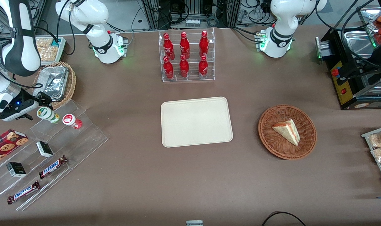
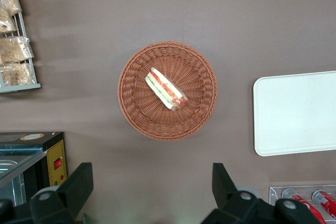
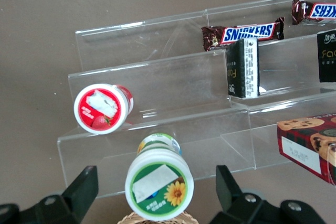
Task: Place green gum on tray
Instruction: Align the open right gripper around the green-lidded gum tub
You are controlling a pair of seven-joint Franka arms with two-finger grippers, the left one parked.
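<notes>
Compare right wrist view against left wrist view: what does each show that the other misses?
Only the right wrist view: the green gum lying on the clear stepped rack, the red-lid canister beside it, Snickers bars, and the gripper open with the green gum between its fingers, not yet closed on it.
Only the left wrist view: the wicker basket holding a sandwich, the tray, bare.
Both: the brown table.

Green gum [image 3: 159, 184] white-lidded with green rim and sunflower mark, red-lidded canister [image 3: 101, 108] with strawberry, beige tray [image 1: 196, 121], brown worktop [image 1: 178, 175], black gripper [image 3: 157, 195], red bottles [image 1: 184, 55], brown wicker basket [image 1: 287, 131].
</notes>
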